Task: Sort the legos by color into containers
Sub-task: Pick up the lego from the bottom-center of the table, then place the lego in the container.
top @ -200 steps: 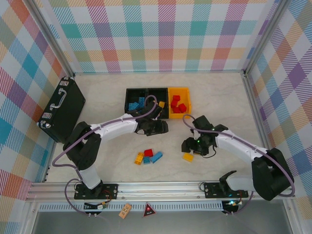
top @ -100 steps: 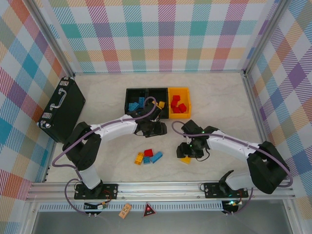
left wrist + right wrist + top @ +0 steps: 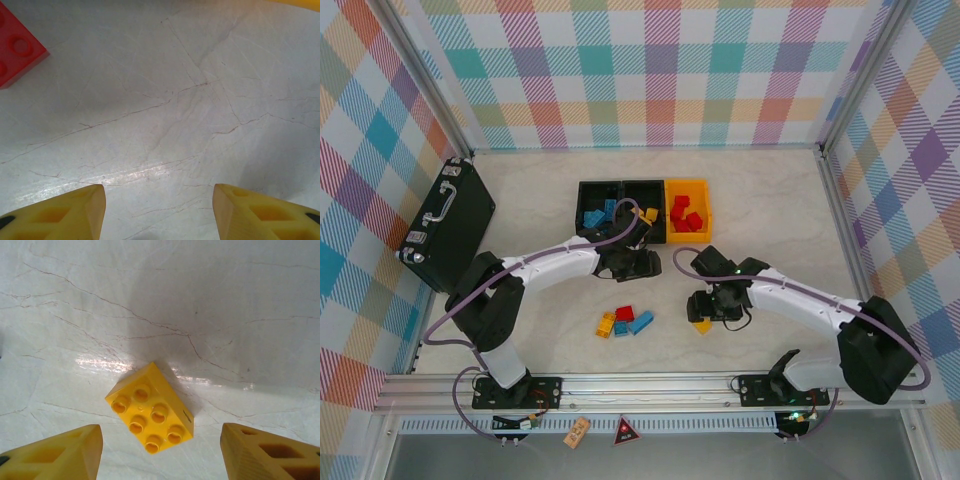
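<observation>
One yellow brick (image 3: 151, 415) lies on the table (image 3: 250, 315) between the right gripper's (image 3: 161, 432) wide-spread fingers (image 3: 60, 450), skewed to them. I'd twist the wrist square to its flat sides before dropping and pinching, then carry it to the middle bin (image 3: 643, 183). Left gripper (image 3: 159, 189) hangs wide too, empty.

Black briefcase (image 3: 445, 225) at far left

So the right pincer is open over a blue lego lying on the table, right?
Not quite: the lego is yellow, not blue. The right wrist view shows it. The rest is right: the right pincer is open over it, and it lies on the table.
</observation>
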Robot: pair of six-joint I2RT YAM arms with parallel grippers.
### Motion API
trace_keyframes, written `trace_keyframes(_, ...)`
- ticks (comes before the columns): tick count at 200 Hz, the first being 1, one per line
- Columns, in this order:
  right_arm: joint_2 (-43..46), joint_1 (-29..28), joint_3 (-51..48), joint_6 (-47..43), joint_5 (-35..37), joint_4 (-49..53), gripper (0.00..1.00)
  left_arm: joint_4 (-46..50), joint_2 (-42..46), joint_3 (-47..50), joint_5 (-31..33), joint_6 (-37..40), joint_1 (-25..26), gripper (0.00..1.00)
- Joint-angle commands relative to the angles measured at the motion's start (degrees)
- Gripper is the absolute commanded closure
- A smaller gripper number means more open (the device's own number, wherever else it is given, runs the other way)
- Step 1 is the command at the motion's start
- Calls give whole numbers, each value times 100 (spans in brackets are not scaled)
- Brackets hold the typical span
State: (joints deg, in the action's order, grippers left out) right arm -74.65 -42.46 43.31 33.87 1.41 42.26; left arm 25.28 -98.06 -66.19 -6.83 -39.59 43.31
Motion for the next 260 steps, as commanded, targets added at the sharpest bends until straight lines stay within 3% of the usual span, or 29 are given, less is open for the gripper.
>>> trace_keyframes(1,-70,-41,55,-135,55,116,36,21,153,72,32,-36,-38,42)
trace_keyframes(83,-1004,-357,170,-125,34,-332,40,-313,545,512,-112,-110,-55,41)
trace_keyframes(143,-1025,-382,536,-71,433,-142,71,-158,751,599,66,-141,-64,42)
trace_keyframes(209,-1509,-233,1919,-294,329,54,71,-367,1468,1174,201,-500,-401,41)
trace_keyframes(260,-2518,45,3508,-575,117,226,71,-147,2123,1550,561,-714,-599,41)
